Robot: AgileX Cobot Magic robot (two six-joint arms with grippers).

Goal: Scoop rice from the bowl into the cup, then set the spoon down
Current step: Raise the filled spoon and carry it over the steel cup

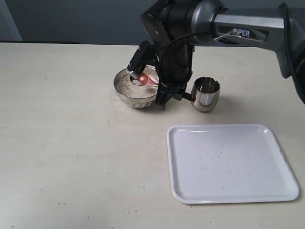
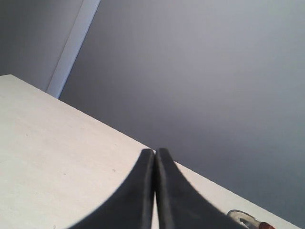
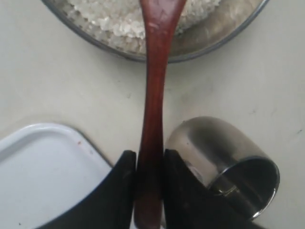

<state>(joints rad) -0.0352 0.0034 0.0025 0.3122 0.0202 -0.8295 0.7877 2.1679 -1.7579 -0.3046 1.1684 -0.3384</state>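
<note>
Right arm pose: reaches in from the right of the exterior view, its forearm level above the table (image 1: 71,143) and its wrist bent steeply down between the steel bowl (image 1: 136,101) and the steel cup (image 1: 205,95).
Right gripper (image 3: 150,160): jaws clamped on the lower handle of the wooden spoon (image 3: 153,95).
Spoon axis: long handle runs straight out from the fingers, crossing the bowl's rim; the oval end points into the bowl, away from the cup.
Spoon tip: is held above the rice (image 1: 131,88); it seems to carry a few grains, though the exterior view is too coarse to be sure.
Cup: upright just beside the bowl, apart from it.
White tray (image 1: 228,164): flat on the table, nearer the camera than the cup.
Left gripper (image 2: 155,155): fingers pressed together with nothing between them, high over bare table, aimed toward a grey wall.
</note>
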